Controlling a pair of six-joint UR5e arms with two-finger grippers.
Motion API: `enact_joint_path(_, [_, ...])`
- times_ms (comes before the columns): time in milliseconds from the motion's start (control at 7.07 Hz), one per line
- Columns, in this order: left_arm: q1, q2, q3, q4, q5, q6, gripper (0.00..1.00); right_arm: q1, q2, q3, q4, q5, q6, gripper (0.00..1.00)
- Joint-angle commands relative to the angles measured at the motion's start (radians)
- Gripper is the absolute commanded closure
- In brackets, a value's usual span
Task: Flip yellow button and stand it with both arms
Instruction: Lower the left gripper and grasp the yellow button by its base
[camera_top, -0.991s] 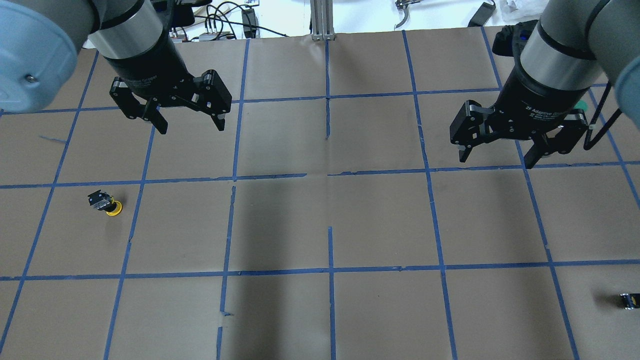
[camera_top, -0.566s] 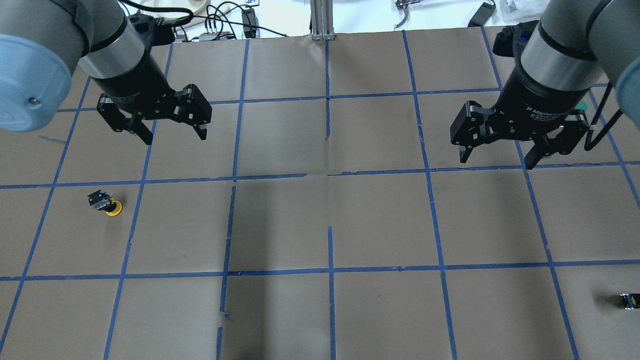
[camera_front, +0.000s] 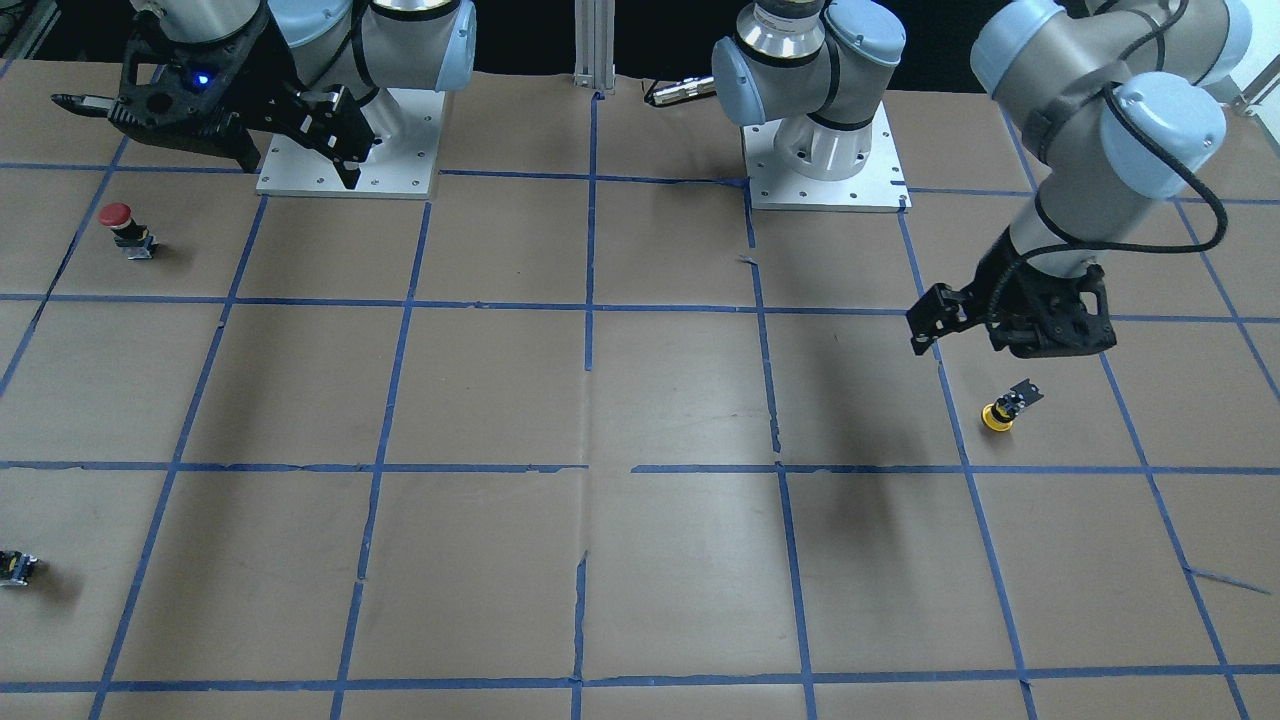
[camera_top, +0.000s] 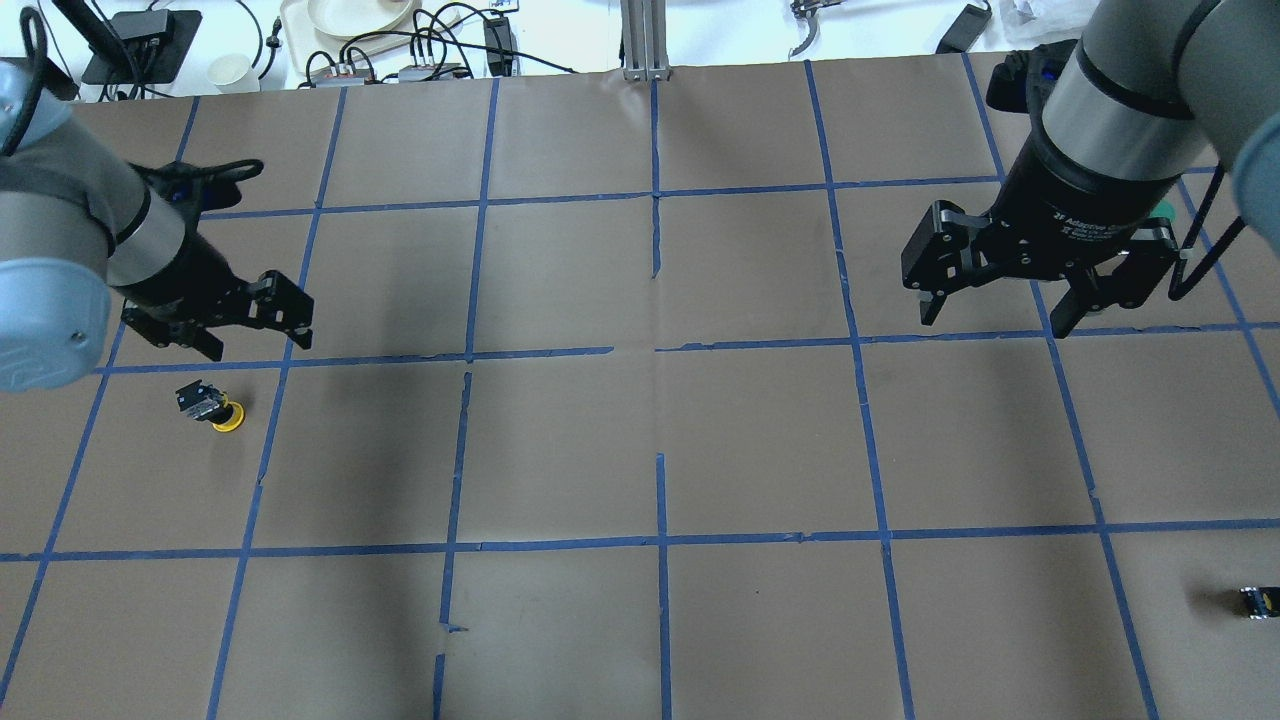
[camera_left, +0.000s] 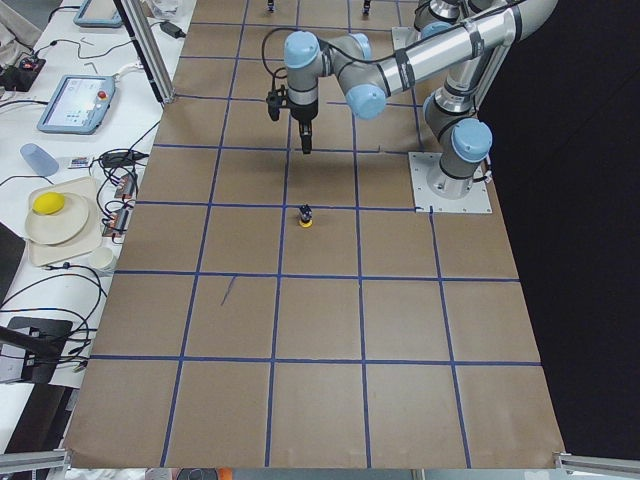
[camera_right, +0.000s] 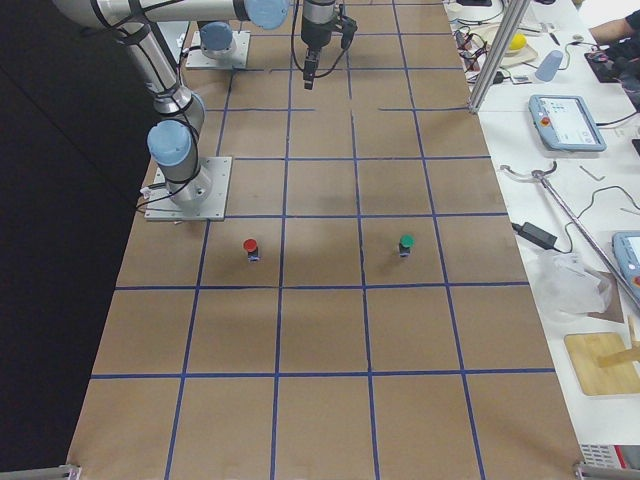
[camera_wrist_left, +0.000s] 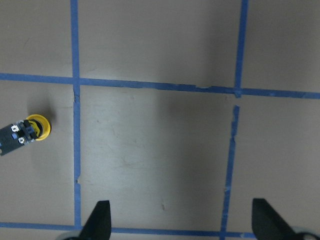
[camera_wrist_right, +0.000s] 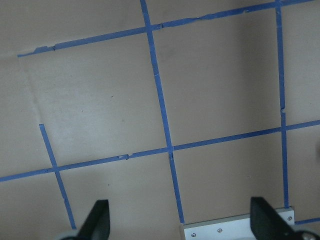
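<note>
The yellow button (camera_top: 212, 408) stands upside down on its yellow cap, grey base up, in a left-hand grid square. It also shows in the front view (camera_front: 1004, 408) and the exterior left view (camera_left: 306, 216). My left gripper (camera_top: 255, 340) is open and empty, and hovers above the table close to the button. In the left wrist view the button (camera_wrist_left: 26, 134) sits at the left edge, outside the open fingers (camera_wrist_left: 100, 220). My right gripper (camera_top: 993, 318) is open and empty, high over the right side of the table, far from the button.
A red-capped button (camera_front: 125, 228) and a green-capped one (camera_right: 405, 243) stand on the right side of the table. The tiny black-grey part (camera_top: 1258, 601) near the right edge of the top view is the red-capped button's base. The arms' base plates (camera_front: 400, 150) are at the robot's side. Cables and dishes lie beyond the far edge.
My left gripper has moved left and down toward the yellow button, still open. The right arm and the button have not moved.
</note>
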Motion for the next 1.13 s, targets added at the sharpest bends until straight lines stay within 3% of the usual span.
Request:
enact_joint_path(0, [0.160, -0.116, -0.035, 0.188, 0.000, 0.197, 0.01, 0.000, 0.000, 0.000, 0.000, 0.000, -0.001, 0.00])
enact_joint_path(142, [0.160, -0.141, -0.040, 0.235, 0.000, 0.199, 0.01, 0.002, -0.002, 0.001, 0.003, -0.001, 0.001, 0.00])
enact_joint_path(425, [0.160, -0.160, -0.040, 0.233, 0.012, 0.197, 0.01, 0.002, -0.002, 0.002, 0.003, -0.001, -0.001, 0.00])
enact_joint_path(566, [0.160, -0.177, -0.040, 0.237, 0.073, 0.194, 0.01, 0.002, -0.002, 0.002, 0.003, -0.001, 0.001, 0.00])
enact_joint_path(991, [0.160, -0.211, -0.046, 0.224, 0.089, 0.189, 0.03, 0.002, -0.002, 0.003, 0.004, 0.000, 0.010, 0.00])
